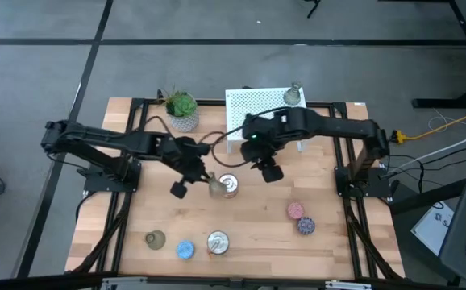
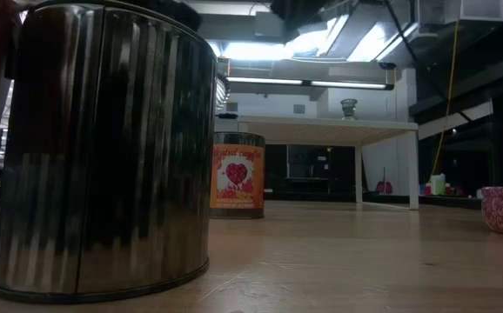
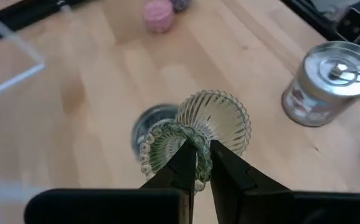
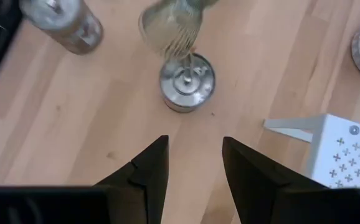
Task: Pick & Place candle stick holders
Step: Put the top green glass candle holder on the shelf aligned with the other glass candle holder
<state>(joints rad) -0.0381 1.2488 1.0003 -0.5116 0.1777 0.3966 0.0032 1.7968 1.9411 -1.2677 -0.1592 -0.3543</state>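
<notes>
Left pincer [image 3: 197, 163] pinched on ribbed glass candle stick holder [image 3: 195, 132], held above candle tin [image 1: 228, 185] mid-table [image 1: 257, 225]. Right pincer [image 4: 194, 163] spread, empty, hovering near white shelf [image 1: 253, 109]. Best carried level, lowered gently, clear of tin.

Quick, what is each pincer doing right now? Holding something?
Left pincer: closed on the rim of a glass candle stick holder, held above the table.
Right pincer: open, holding nothing, near the white rack.

A robotics lab: a wooden table [image 1: 241, 217] in a black frame [image 1: 136, 103] at frame centre, grey floor [image 1: 39, 72] around it, yellow cable [image 1: 451, 125] (right edge), ceiling lights [image 2: 304, 83].
</notes>
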